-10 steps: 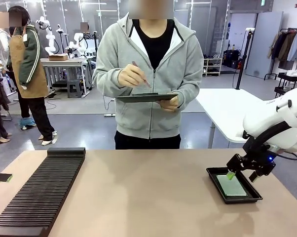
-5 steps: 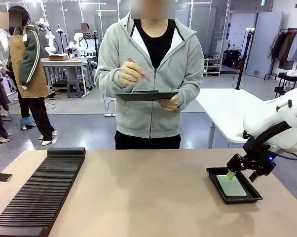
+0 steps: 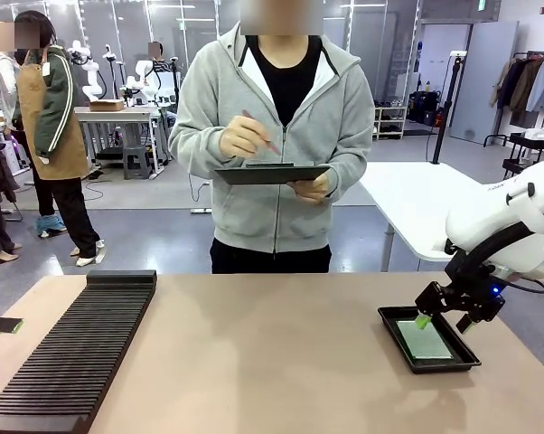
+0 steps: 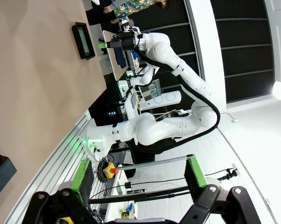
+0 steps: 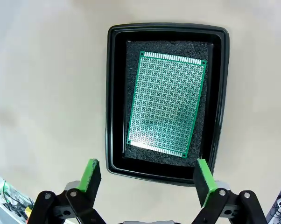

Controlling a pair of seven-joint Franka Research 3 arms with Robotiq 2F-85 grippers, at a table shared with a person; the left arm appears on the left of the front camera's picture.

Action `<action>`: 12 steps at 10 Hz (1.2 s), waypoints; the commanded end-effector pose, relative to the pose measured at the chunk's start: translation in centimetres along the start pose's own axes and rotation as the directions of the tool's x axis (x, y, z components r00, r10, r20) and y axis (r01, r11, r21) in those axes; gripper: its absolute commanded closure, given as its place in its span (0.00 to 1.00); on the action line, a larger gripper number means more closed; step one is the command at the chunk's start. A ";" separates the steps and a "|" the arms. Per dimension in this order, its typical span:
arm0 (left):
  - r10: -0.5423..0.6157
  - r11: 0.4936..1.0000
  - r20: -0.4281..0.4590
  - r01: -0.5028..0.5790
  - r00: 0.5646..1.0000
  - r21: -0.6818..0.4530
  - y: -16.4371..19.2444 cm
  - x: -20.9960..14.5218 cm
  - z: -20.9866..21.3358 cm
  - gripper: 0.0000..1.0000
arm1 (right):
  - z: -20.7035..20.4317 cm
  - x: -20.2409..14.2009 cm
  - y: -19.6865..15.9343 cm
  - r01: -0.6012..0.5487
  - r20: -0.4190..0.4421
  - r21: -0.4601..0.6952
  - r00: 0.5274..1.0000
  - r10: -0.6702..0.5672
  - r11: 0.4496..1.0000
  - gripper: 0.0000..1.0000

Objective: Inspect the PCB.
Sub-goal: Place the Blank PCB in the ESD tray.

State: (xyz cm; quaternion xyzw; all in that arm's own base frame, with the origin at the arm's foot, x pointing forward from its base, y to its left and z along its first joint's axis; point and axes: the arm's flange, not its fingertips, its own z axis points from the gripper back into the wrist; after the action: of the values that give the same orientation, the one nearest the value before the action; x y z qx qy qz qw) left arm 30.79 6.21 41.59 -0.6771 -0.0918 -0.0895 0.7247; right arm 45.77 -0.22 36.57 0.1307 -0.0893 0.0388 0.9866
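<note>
The thin green dotted PCB (image 5: 166, 102) lies flat on foam in the shallow black plastic tray (image 5: 114, 93), and the right gripper (image 5: 147, 176), fingers spread wide and empty above it, might catch the tray's rim while descending.

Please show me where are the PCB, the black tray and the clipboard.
PCB (image 5: 166, 103), right wrist view, middle of its dotted face.
black tray (image 5: 114, 102), right wrist view, its side rim.
clipboard (image 3: 267, 174), front view, its near edge.
</note>
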 end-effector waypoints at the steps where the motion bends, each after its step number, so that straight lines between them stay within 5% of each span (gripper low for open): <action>1: -0.008 1.000 -0.001 0.008 1.000 -0.002 -0.2 0.3 -0.1 0.00 | 0.0 0.0 0.1 -0.009 0.004 -0.003 1.000 0.009 1.000 0.00; 9: -0.008 1.000 -0.001 0.008 1.000 -0.002 -0.2 0.3 -0.1 0.00 | 2.4 -3.7 0.7 -0.076 -0.022 0.081 0.997 0.078 0.994 0.00; 12: -0.008 1.000 -0.001 0.008 1.000 -0.002 -0.2 0.3 -0.1 0.00 | 5.5 -6.5 0.3 -0.033 -0.026 0.345 0.999 0.045 0.938 0.00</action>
State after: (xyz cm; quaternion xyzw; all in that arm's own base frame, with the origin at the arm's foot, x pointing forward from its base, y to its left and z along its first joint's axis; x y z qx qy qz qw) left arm 30.79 6.21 41.59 -0.6771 -0.0917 -0.0895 0.7247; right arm 39.66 -0.86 39.78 0.2373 -0.0662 0.0744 0.9663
